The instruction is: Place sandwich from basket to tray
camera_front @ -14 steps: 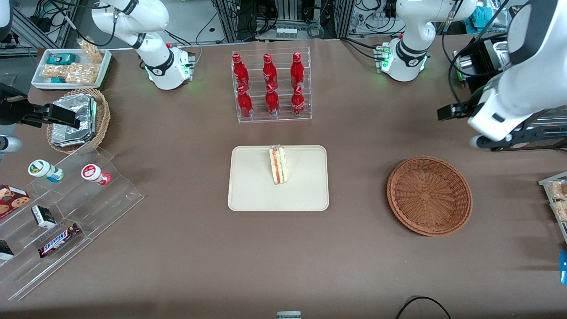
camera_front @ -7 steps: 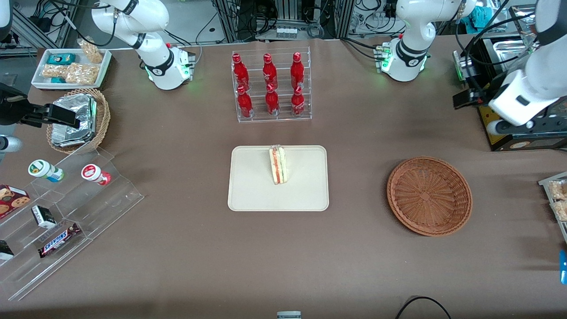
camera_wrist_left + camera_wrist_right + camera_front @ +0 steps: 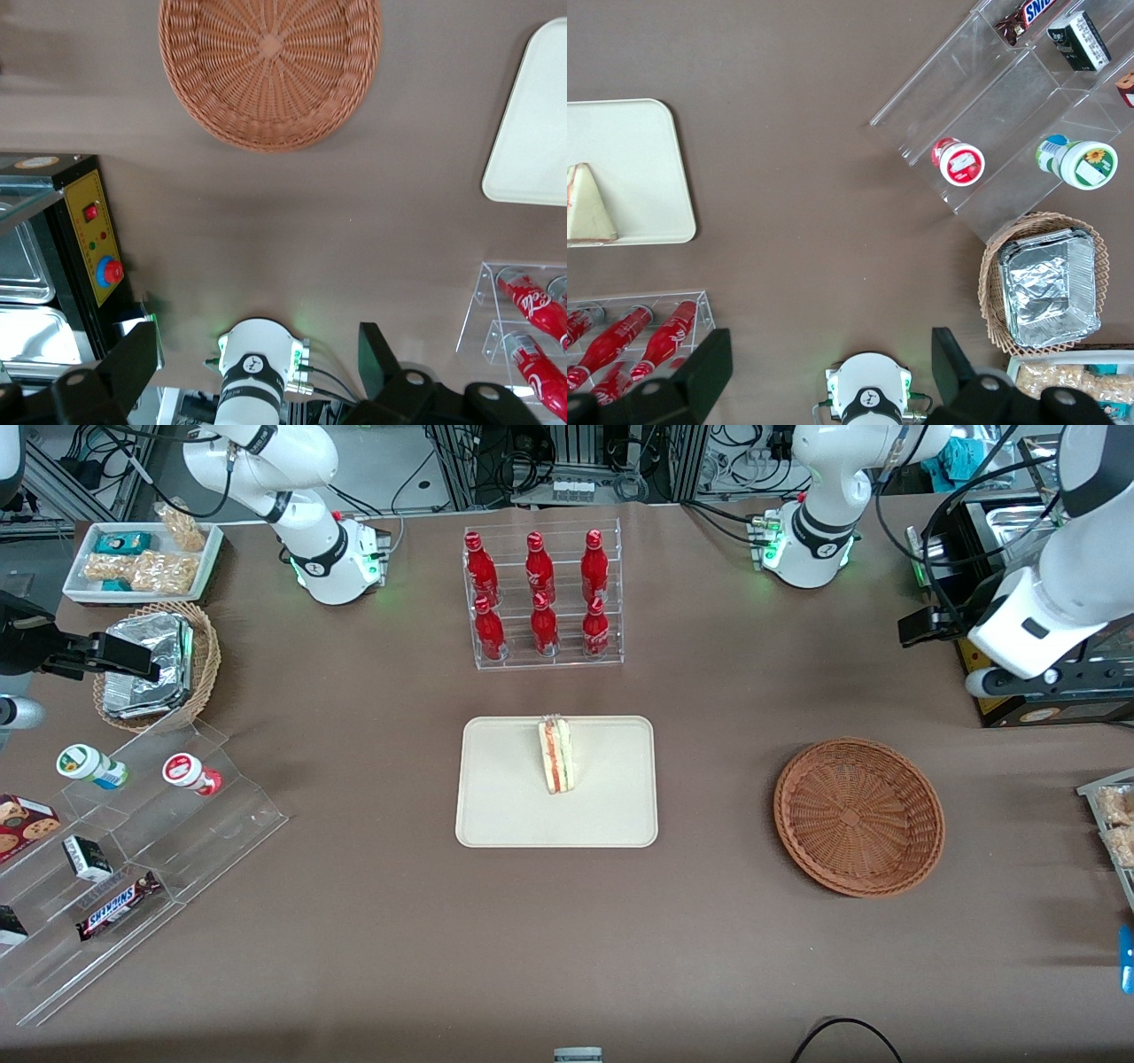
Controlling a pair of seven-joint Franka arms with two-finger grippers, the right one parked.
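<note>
The sandwich (image 3: 557,766), a white bread wedge with orange and green layers, lies on the cream tray (image 3: 505,806) at the table's middle; the right wrist view shows the sandwich (image 3: 586,208) on the tray (image 3: 642,168) too. The reddish-brown wicker basket (image 3: 858,815) holds nothing. My gripper (image 3: 252,367) hangs high at the working arm's end of the table, farther from the front camera than the basket (image 3: 270,66). It is open, its dark fingers (image 3: 133,363) wide apart with nothing between them. A corner of the tray (image 3: 532,133) also shows there.
A clear rack of red bottles (image 3: 542,598) stands farther from the front camera than the tray. A black box with a yellow button panel (image 3: 93,239) sits near my arm's base (image 3: 811,545). Stepped snack shelves (image 3: 133,841) and a foil-pack basket (image 3: 159,664) lie toward the parked arm's end.
My arm has drawn away from the basket, farther from the front camera and toward the table's end. The sandwich, tray and basket have not moved.
</note>
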